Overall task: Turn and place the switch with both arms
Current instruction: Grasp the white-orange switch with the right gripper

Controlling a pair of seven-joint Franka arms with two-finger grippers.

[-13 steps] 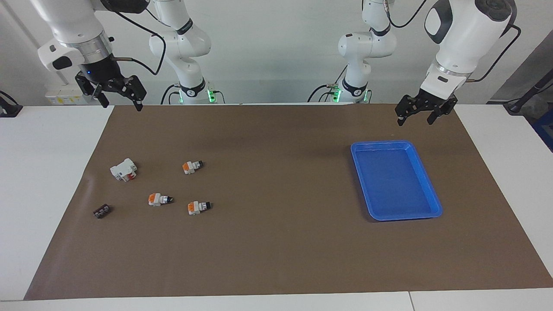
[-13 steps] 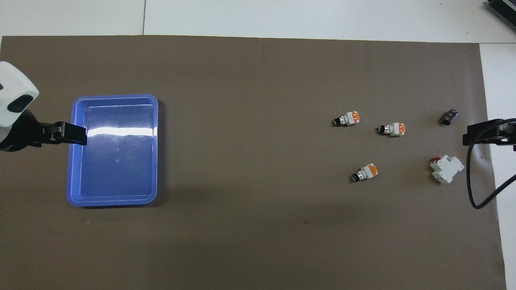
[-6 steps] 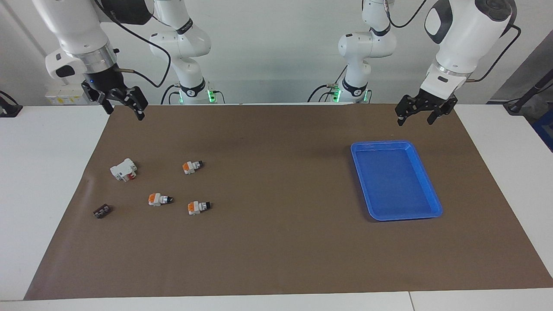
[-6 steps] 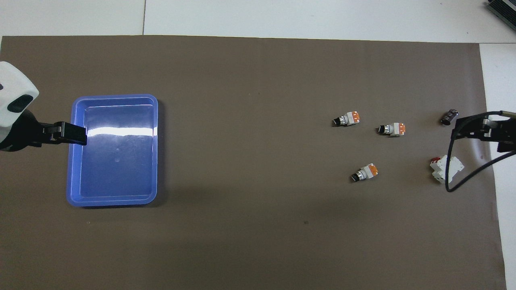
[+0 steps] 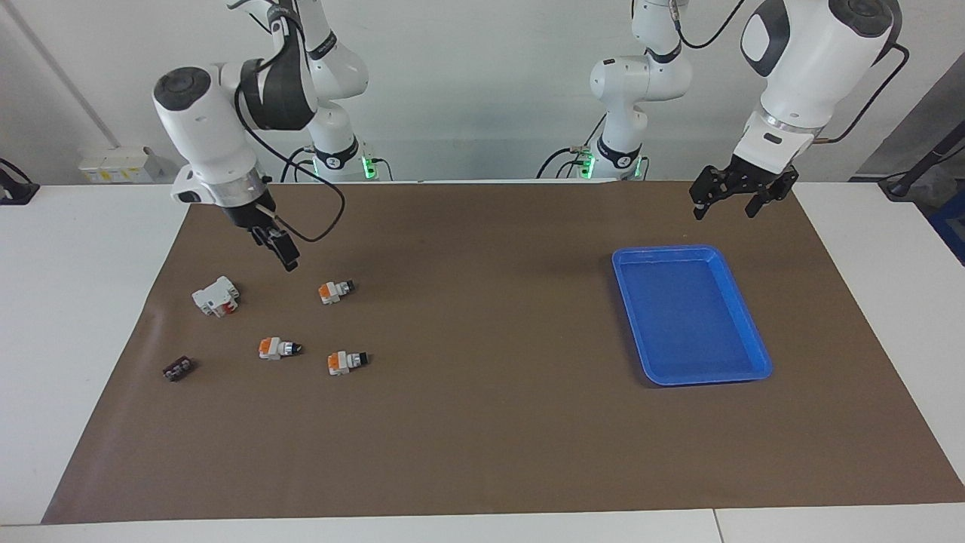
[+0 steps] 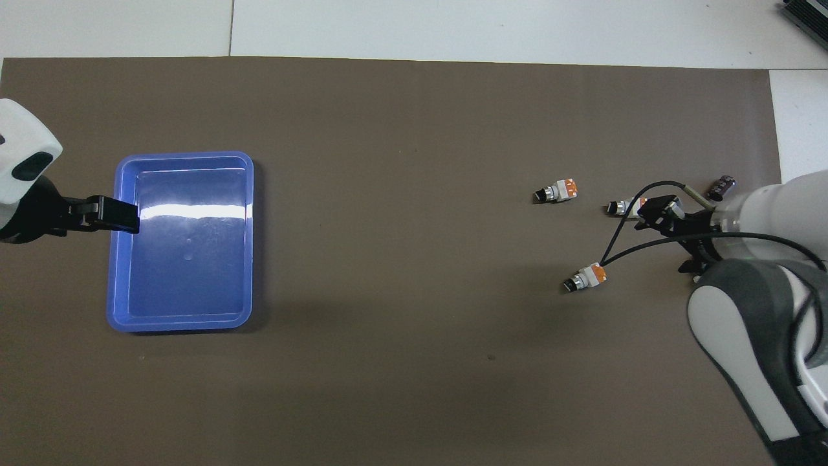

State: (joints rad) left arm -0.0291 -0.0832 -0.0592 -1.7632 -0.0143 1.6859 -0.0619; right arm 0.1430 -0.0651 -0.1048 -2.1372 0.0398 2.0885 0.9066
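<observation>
Right gripper (image 5: 280,251): we saw it hanging low over the mat, with the nearest switch (image 5: 335,291) at about four o'clock of it in the facing view; its fingers were spread.
Left gripper (image 5: 736,197): it waited over the mat above the blue tray (image 5: 758,354), at one o'clock of the tray, fingers spread.
White block (image 5: 216,296): it lay at seven o'clock of the right gripper, close by.
Other switches: one (image 5: 278,348) and another (image 5: 347,362) lay farther out, the dark piece (image 5: 178,369) at eight o'clock of them.
Risk: we judged the switches small and light, so an off-centre pinch could roll one away, and the trailing cable (image 5: 317,204) or the fingers might nudge the white block.
Change: a second earlier the right gripper had been high at the mat's corner; it had since swung down toward the parts, while the left one had not moved.
</observation>
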